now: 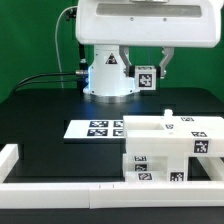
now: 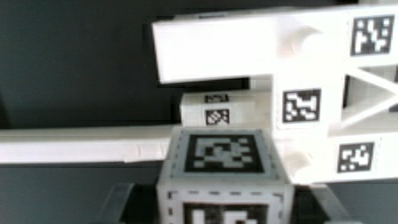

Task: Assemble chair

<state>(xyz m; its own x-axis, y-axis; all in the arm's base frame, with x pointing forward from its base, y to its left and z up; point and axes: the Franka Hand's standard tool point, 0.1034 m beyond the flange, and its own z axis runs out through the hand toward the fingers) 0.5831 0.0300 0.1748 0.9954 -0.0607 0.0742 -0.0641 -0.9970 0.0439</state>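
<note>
The gripper point(image 2: 222, 200) has its jaws clamped on a small tagged block point(image 2: 222, 160), one jaw on each side face, so they stand partly apart at the block's width. One tag face of the block is turned toward the wrist camera and a second tag shows on the adjoining face. In the exterior view the gripper point(image 1: 153, 68) carries the tagged block point(image 1: 146, 75) clear of the worktop point(image 1: 40, 110), over its near edge and well in front of the robot base point(image 1: 105, 75). The chair structure point(image 1: 165, 145) stands on the worktop near the near edge, toward the exterior view's right, so it lies below the jaws, to the right and a little toward the far side. Its long axis runs parallel to that edge. The wrist view shows the chair structure point(image 2: 267, 50) beyond the held block, with several tags visible. The seating point for the block cannot be identified from either view. Judgement: the coming move calls for travel to the right and a little away from the near edge, then descent, with the block's faces squared to the structure's long axis. Only one arm is fitted. The marker board point(image 1: 92, 128) lies mid-worktop, just beside the structure on the exterior view's left, and the border rail point(image 1: 10, 158) follows the worktop's edge
</note>
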